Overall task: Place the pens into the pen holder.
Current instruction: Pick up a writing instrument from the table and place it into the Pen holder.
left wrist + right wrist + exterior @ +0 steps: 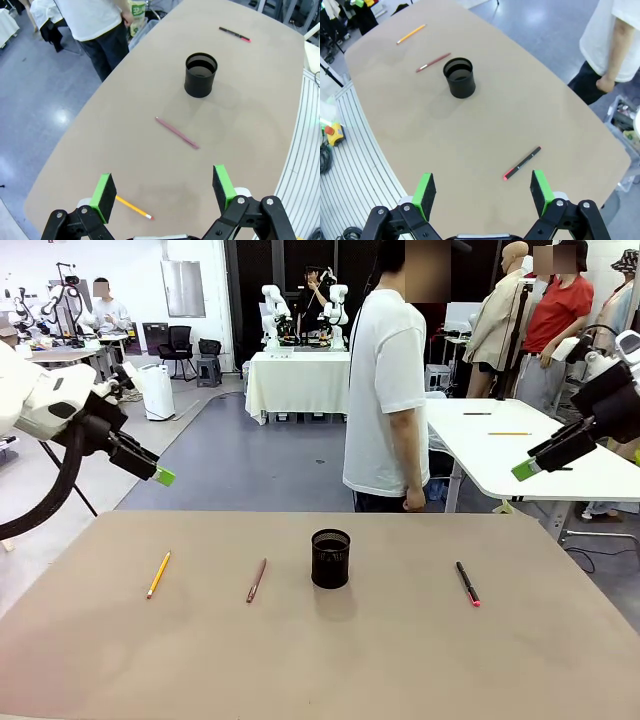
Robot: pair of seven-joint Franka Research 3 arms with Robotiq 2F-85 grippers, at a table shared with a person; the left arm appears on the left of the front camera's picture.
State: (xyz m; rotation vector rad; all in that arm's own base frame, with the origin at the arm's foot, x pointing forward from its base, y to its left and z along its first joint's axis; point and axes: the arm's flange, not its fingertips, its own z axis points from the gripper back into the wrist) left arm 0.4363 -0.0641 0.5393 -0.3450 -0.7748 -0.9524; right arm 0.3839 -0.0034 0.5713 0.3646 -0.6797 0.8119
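Front view: a pencil (158, 575), a brown pen (256, 580) and a black pen (468, 583) are shown lying flat on the tan desk (420, 670), spread in a row to either side of the holder (331, 558), which stands upright near the middle. The pencil is placed farthest left and the brown pen lies between it and the holder. The black pen, red end nearest the camera, is set well apart on the right. All three are pictured outside the holder. The left claw (160, 474) is held in the air at the desk's left side and the right claw (525, 468) is raised likewise at the right, with nothing touched by either. A person (385, 390) in a white shirt is seen standing side-on at the far edge, one hand (413, 502) hanging down.

Left wrist view: the left claw's jaws are shown wide open and empty above the desk. The pencil is partly hidden behind one green pad (106, 192), with the brown pen farther on and the holder beyond it.

Right wrist view: the right claw is likewise spread open, with nothing gripped. The black pen is seen lying just ahead of its pads, red end toward the claw, and the holder well beyond.
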